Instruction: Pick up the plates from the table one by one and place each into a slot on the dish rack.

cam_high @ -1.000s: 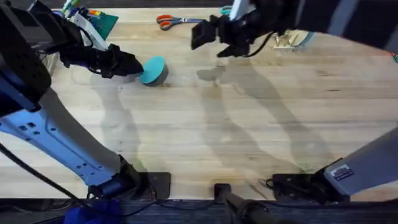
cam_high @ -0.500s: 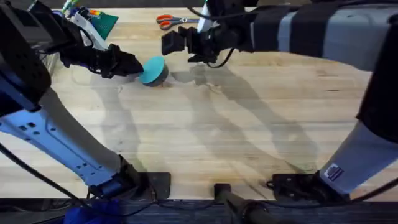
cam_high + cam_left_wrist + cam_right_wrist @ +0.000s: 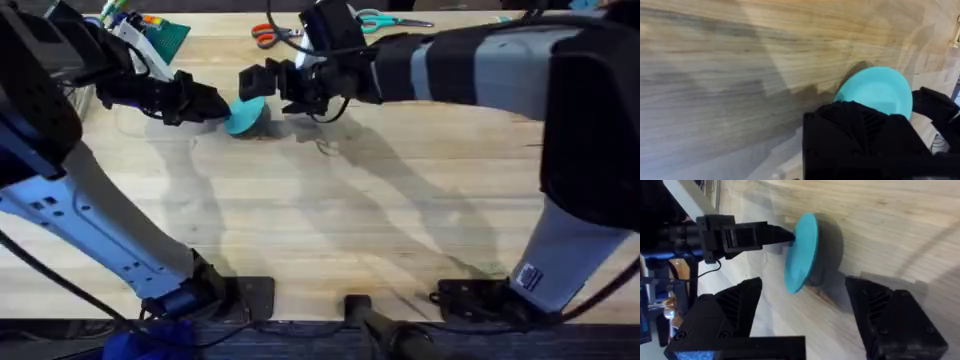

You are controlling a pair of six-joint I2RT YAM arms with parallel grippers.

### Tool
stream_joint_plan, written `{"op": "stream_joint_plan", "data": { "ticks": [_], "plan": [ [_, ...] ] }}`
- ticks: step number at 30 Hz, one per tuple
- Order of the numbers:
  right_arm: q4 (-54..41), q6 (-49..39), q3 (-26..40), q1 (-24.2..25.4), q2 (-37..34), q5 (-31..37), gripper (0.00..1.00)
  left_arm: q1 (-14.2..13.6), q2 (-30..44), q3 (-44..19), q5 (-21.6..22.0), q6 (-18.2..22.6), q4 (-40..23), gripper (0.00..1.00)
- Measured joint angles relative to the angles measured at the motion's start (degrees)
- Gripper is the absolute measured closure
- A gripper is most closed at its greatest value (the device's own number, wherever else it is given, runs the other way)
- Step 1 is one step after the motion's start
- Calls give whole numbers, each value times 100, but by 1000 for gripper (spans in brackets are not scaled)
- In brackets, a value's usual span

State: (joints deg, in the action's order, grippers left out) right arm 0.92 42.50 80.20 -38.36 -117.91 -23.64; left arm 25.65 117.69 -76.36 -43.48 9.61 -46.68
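1. Turquoise plate (image 3: 243,112) tilted up on edge at the far left-centre of the table (image 3: 330,230), lower rim touching the wood, dark shadow just behind it.
2. Seen nearly edge-on from the right wrist view (image 3: 801,252); round face showing toward the left wrist view (image 3: 875,92).
3. Pinched at its left rim by the left gripper (image 3: 218,104), fingers pressed together on the plate.
4. Right gripper (image 3: 262,82) just beside the plate on its right, reaching across from the right side; fingers (image 3: 740,300) spread wide, one to each side of the plate, not touching it.
5. Orange-handled scissors (image 3: 268,34) near the far edge, behind the right gripper; teal-handled scissors (image 3: 378,19) further right along that edge.
6. Green item (image 3: 165,35) with coloured bits at the far left corner, behind the left arm.
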Motion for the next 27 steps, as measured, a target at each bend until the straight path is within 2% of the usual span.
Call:
{"op": "stream_joint_plan", "data": {
  "ticks": [7,27],
  "plan": [
    [167,173,0,-118,-251,0,8,0,0,0,0,0,0,961],
    [202,512,0,-132,-253,200,8,0,0,0,0,0,0,960]
  ]
}}
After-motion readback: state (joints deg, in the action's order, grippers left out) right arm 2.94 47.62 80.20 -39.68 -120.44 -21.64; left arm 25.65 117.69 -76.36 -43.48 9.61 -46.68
